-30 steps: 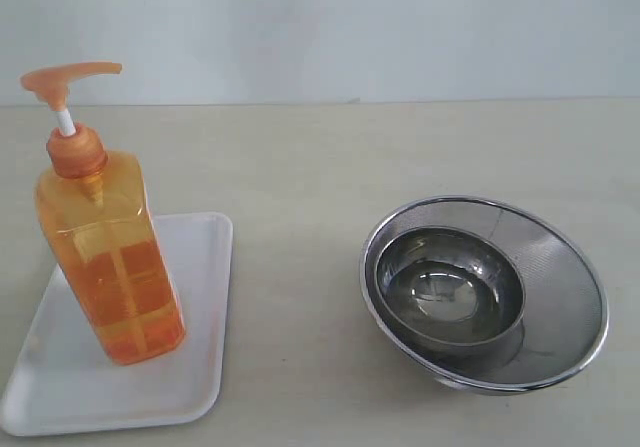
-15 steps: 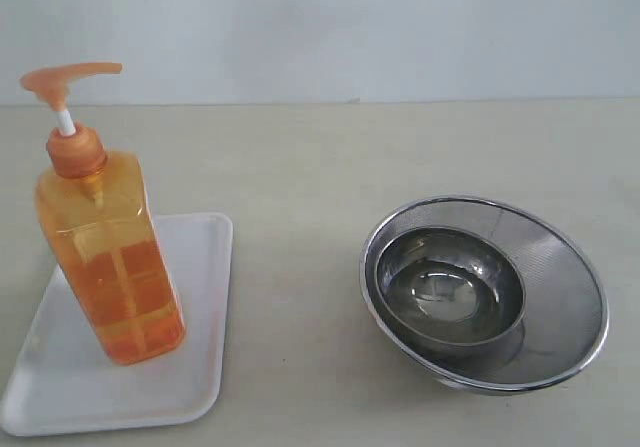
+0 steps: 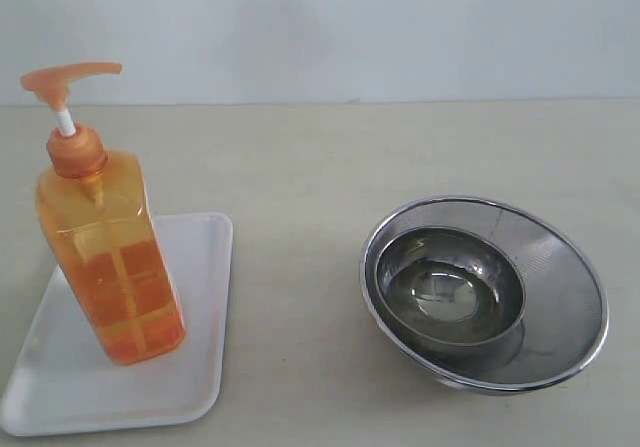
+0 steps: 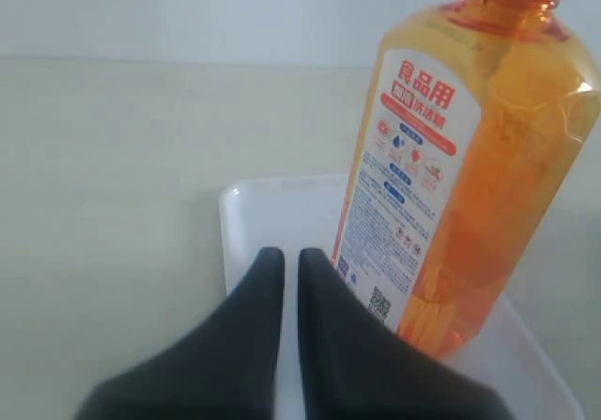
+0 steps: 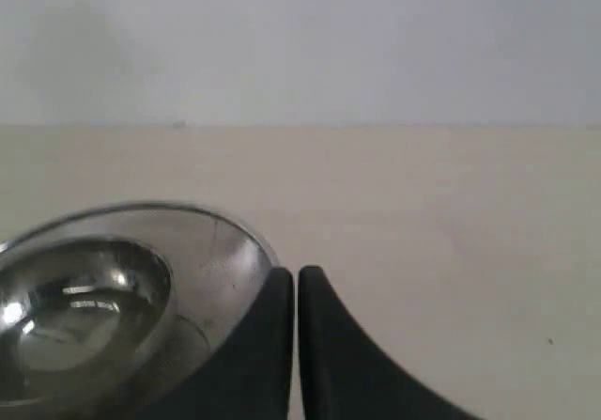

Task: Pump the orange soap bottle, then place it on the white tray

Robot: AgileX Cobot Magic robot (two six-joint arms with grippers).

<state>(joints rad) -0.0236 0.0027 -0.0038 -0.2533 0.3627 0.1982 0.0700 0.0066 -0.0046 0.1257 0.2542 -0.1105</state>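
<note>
The pale surface (image 3: 320,157) holds a flat white plastic tray (image 3: 205,267) at the lower left of the frame. A tall clear-orange soap bottle (image 3: 110,267) stands upright on it, long side up and down, spout pointing right. The left gripper (image 4: 291,256) is nearer, just beside the bottle, jaws clenched on nothing. The right gripper (image 5: 297,274) is clenched and empty too.

You've got a round stainless-steel mesh strainer bowl (image 3: 562,267) w/ a shiny rim on the right of the ext. view, sitting upright on the beige matte tabletop (image 3: 300,157). A smaller solid polished steel bowl (image 3: 450,289) nests inside it, offset toward the strainer's left wall. Its bottom shows reflections; can't tell if there's liquid. A plain pale grey-white wall (image 3: 350,27) runs behind the table.
</note>
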